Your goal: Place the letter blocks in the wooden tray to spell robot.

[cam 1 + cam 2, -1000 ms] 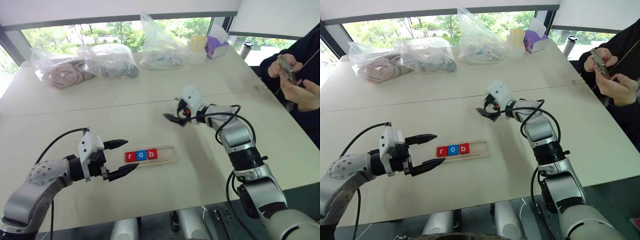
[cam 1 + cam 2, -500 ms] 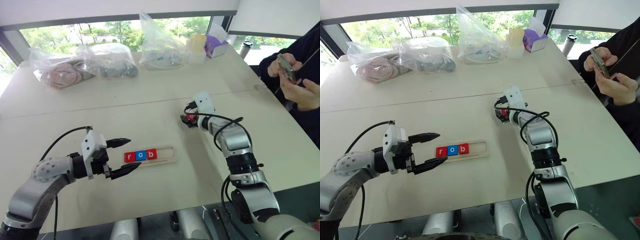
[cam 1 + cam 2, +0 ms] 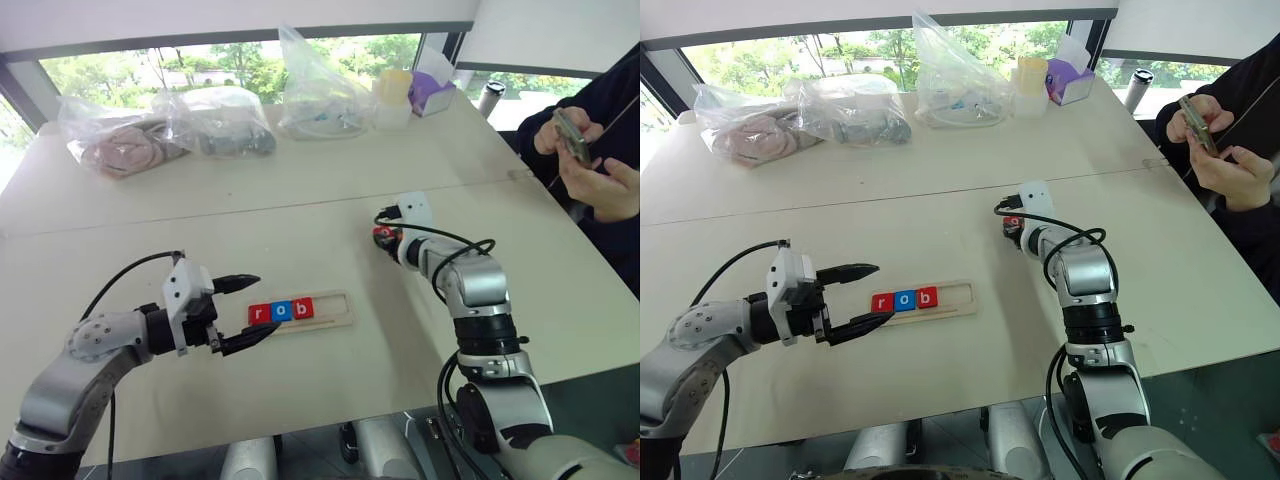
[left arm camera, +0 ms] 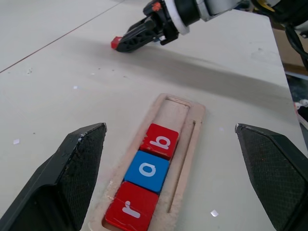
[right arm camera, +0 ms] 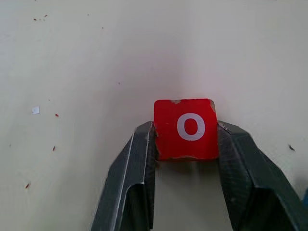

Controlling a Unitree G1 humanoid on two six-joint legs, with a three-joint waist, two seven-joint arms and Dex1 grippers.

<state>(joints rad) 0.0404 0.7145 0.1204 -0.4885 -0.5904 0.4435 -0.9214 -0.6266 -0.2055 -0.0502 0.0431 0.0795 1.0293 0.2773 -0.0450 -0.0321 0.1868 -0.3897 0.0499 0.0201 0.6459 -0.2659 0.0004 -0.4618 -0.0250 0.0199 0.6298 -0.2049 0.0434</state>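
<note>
Your right gripper point(image 5: 186, 144) clamps the red o block point(image 5: 186, 128) on bare table point(image 3: 330, 200); the left gripper point(image 3: 240, 312) gapes beside the wooden tray point(image 3: 335, 310), whose right end lies open.

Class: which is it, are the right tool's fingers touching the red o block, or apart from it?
Touching. In the right wrist view both fingers of the right tool press against opposite sides of the red o block, with no gap.
</note>
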